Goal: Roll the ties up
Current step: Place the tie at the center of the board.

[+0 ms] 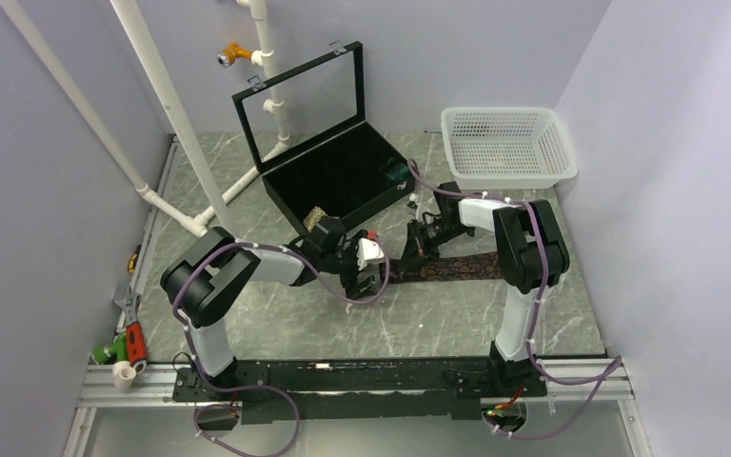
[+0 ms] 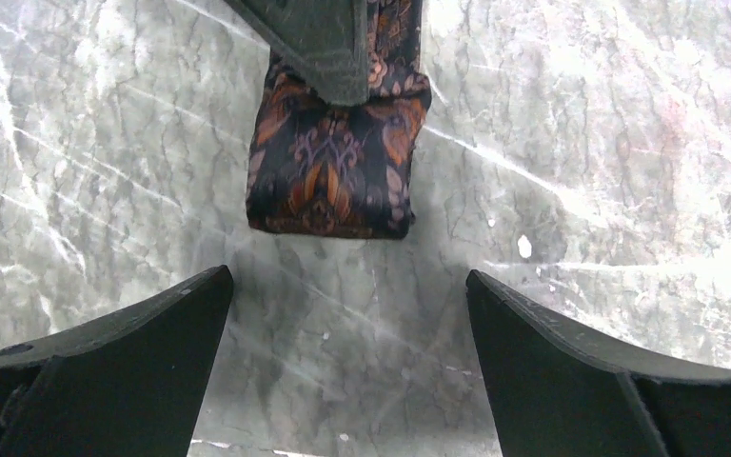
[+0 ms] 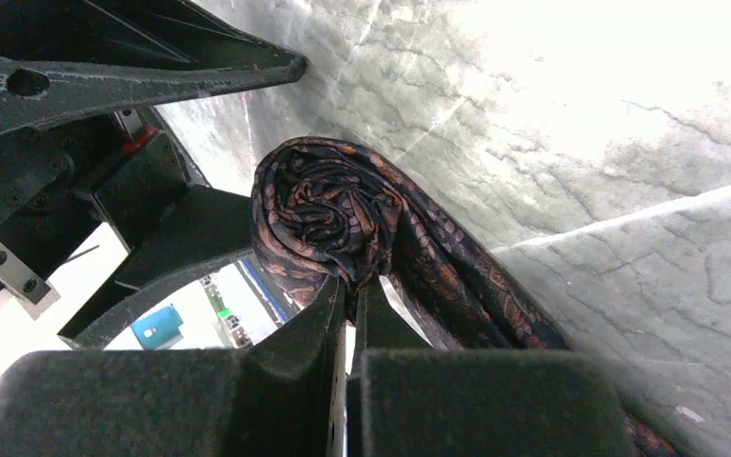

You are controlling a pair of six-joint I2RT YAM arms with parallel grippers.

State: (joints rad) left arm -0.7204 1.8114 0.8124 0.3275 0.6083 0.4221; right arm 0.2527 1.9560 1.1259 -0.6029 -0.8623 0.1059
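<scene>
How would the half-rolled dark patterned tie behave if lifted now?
Probably floppy: the dark brown patterned fabric tie has its unrolled tail lying flat on the grey marble table, so that would likely dangle. The coils look loose; the roll may unwind if the right gripper, pinching its edge, lets go.

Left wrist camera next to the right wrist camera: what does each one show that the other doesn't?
Only the left wrist view shows the left pincer wide open, holding nothing, with the rolled end of the tie seen side-on as a patterned bundle. Only the right wrist view shows the roll's spiral end-on, the right pincer shut on its edge, and the unrolled length trailing away. Both show the same dark patterned tie lying on the marbled table, with part of the other arm's pincer in frame.
</scene>
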